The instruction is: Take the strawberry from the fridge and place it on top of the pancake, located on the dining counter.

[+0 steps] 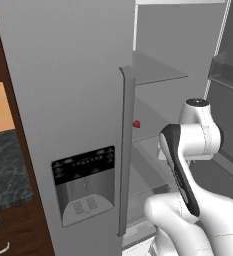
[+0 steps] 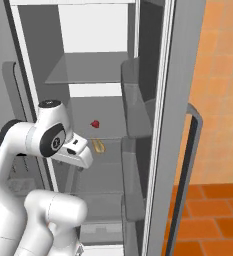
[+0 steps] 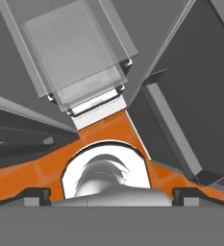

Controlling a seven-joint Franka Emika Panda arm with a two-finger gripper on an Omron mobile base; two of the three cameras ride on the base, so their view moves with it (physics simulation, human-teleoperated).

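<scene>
The strawberry (image 1: 136,124) is a tiny red fruit on a middle glass shelf of the open fridge (image 1: 63,75), seen again as the strawberry (image 2: 95,124) in the right base view. My gripper (image 2: 80,165) hangs in front of the open compartment, pointing down, lower than the strawberry, to its left and apart from it. In the hand view the gripper (image 3: 111,194) is open, its fingertips (image 3: 36,194) far apart with nothing between them. The dining counter and the pancake are out of view.
A small yellowish food item (image 2: 99,146) lies on the shelf below the strawberry. The open right door (image 2: 173,100) carries bins (image 2: 133,95). The left door is shut, with its dispenser (image 1: 84,185) and long handle (image 1: 125,150). Clear drawers (image 3: 80,48) and orange floor (image 3: 104,129) lie beneath.
</scene>
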